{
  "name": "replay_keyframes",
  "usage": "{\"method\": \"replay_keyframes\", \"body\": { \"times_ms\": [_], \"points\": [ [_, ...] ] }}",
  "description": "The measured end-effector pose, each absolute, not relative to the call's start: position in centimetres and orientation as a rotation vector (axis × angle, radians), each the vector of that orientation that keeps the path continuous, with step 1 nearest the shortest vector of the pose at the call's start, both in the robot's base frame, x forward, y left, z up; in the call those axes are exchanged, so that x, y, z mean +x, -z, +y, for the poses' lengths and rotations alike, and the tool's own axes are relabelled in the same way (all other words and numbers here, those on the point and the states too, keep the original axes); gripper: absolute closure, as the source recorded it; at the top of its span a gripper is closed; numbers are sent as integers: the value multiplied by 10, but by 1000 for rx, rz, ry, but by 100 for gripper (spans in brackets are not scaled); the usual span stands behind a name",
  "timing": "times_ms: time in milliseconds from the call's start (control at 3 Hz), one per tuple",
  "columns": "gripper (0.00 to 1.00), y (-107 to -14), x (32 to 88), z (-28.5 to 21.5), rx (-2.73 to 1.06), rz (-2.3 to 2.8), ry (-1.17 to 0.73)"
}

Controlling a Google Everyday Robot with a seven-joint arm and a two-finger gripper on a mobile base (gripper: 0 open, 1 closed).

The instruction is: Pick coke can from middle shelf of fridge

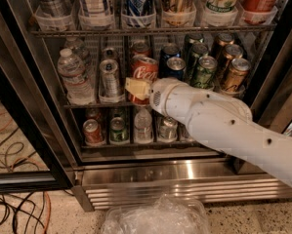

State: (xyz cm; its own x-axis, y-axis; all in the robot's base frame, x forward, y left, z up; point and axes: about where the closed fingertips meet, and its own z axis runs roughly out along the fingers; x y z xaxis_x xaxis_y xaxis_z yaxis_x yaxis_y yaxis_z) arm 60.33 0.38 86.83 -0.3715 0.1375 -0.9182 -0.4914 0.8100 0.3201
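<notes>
The coke can (146, 67) (on the middle shelf (84, 105)) is overlapped low by the gripper (138, 88); grip cannot be told.

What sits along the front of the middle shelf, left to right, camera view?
Front row: water bottle → silver can → coke can, with the gripper right in front of its lower part → blue can → green can → bronze can.

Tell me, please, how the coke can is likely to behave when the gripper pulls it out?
The coke can looks smooth and glossy, so it may slip in a loose grip. Tilted and narrow at the front edge of the wire middle shelf, it could tip if the gripper, now at its lower front, pushes it. If full, it is probably heavy for its size.
</notes>
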Motion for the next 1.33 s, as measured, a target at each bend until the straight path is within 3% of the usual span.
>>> {"method": "replay_keyframes", "body": {
  "times_ms": [333, 1000, 1333],
  "points": [
    [100, -871, 568, 3, -299, 1876, -685],
    [100, -883, 499, -7, -346, 1932, -900],
    [100, -892, 486, -22, -322, 1930, -884]
  ]
}}
